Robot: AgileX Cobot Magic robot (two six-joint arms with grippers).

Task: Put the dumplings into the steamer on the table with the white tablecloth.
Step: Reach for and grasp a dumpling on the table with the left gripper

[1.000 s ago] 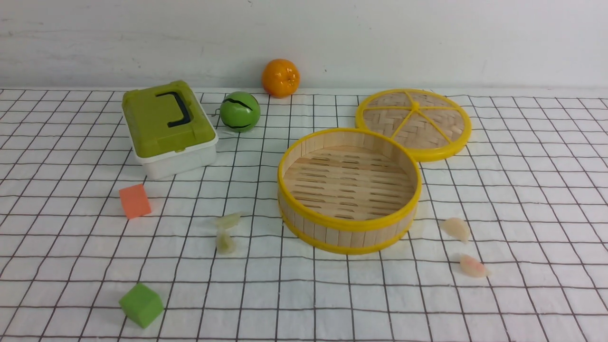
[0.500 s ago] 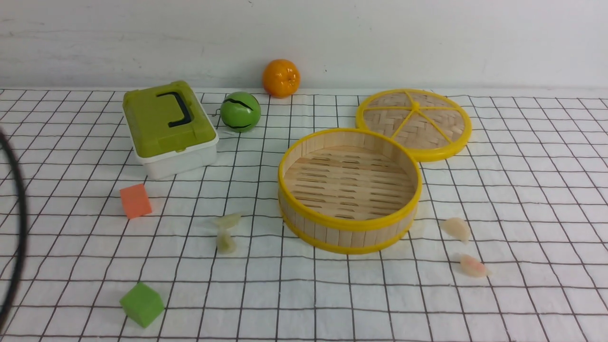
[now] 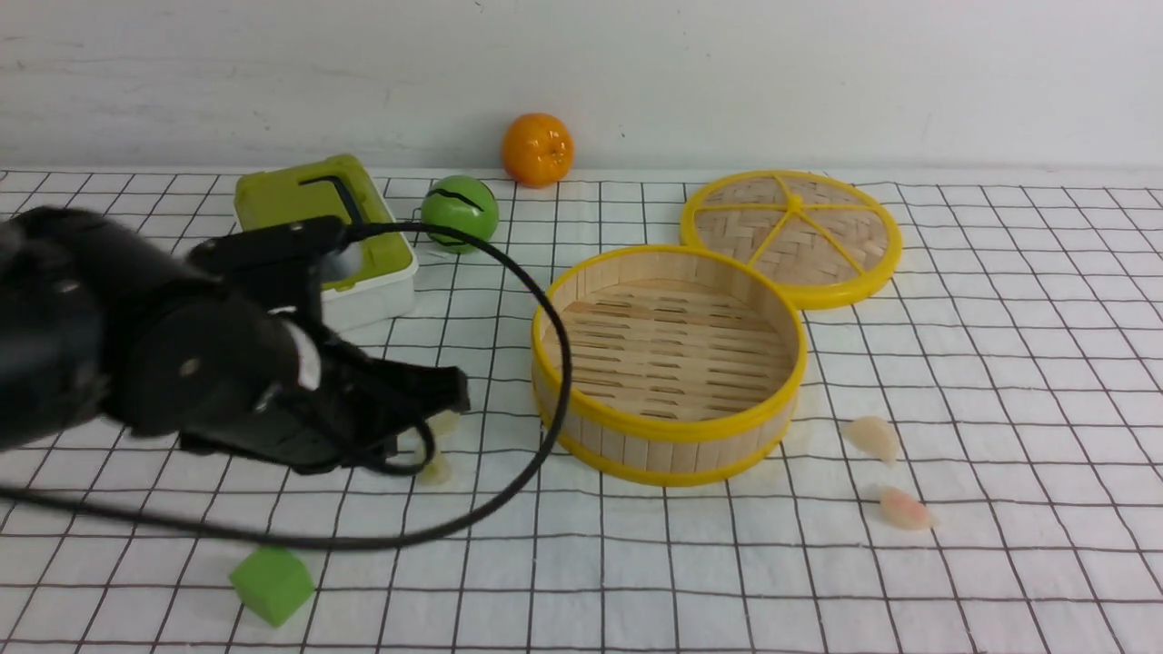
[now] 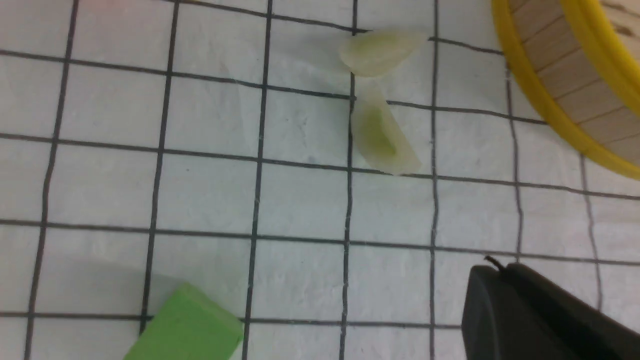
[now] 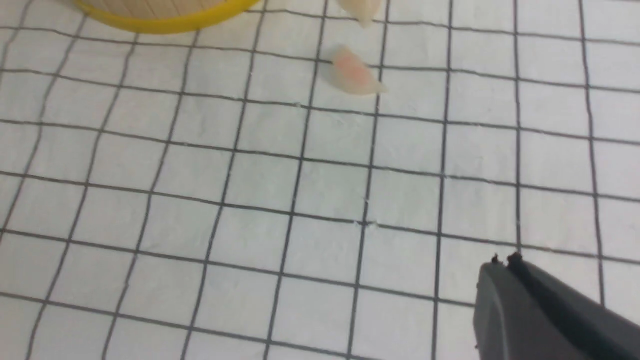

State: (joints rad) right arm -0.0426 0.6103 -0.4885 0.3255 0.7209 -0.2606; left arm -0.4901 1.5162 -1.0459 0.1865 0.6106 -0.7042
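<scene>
Hovers left of the steamer (image 3: 668,445), left gripper (image 3: 447,395) near the two green dumplings (image 4: 382,137); holds nothing, fully shut

The left arm (image 3: 164,363) partly hides both green dumplings (image 3: 440,470) (and the box lid (image 3: 282,198)).

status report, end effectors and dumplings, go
Report: left end effector by green dumplings, right end effector short of pink dumplings, both shut. Empty steamer, all four on cloth. Arm cable hangs beside steamer.
</scene>
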